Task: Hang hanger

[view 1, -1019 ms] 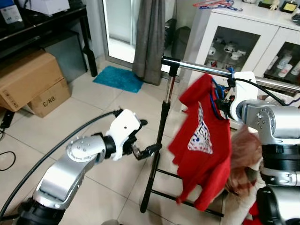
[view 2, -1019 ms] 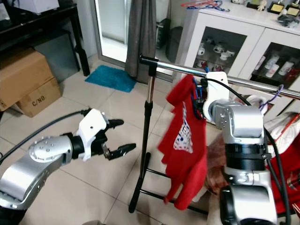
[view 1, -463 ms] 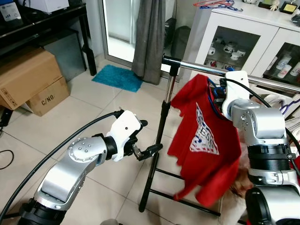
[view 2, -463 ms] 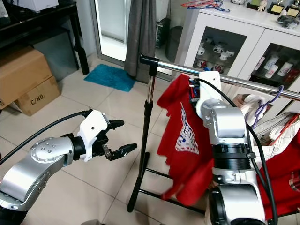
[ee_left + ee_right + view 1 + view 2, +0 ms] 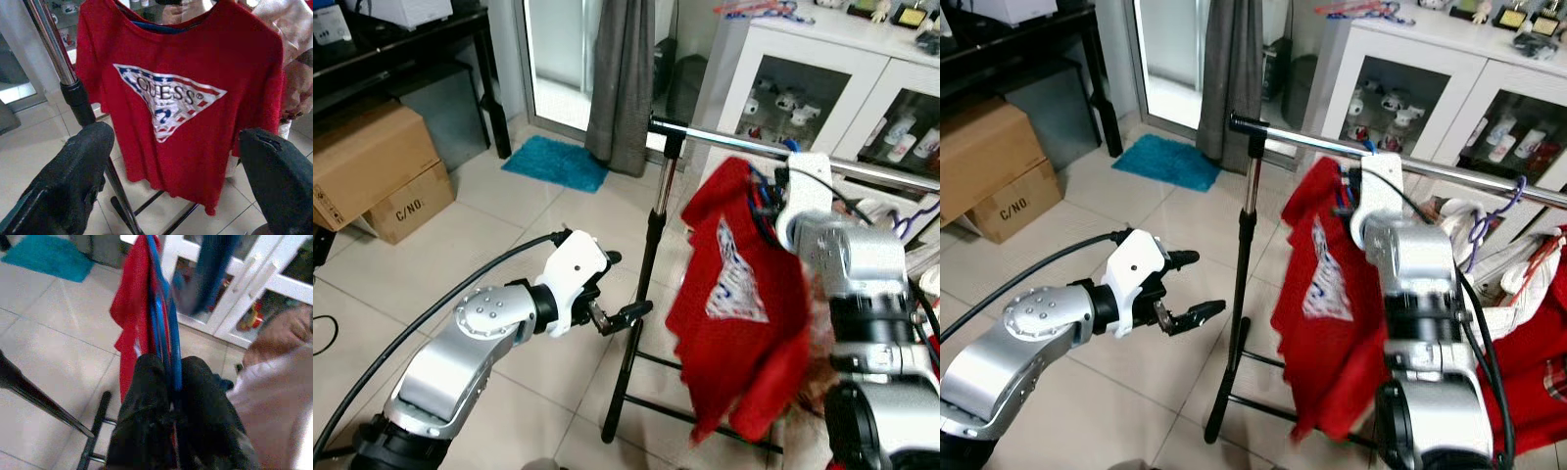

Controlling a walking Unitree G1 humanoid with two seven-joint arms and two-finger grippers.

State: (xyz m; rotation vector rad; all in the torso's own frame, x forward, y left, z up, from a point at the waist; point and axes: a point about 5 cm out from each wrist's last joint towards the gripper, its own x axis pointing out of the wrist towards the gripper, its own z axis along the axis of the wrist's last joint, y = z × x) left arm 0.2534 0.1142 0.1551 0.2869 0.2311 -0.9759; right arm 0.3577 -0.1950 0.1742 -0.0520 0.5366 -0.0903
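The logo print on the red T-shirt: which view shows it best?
The left wrist view: the red T-shirt faces that camera, so its triangular logo print reads "GUESS" sharply. In the eye views the print is a motion-blurred pale patch. In the right wrist view the shirt hangs edge-on, beside the blue hanger.

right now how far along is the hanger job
Done: the red Guess T-shirt is already on the blue hanger. In hand: the right gripper is shut on the hanger and holds it up close to the clothes rail; I can't tell whether the hook has caught. Left: seat the hook, then release. The left gripper waits open beside the rack's post.
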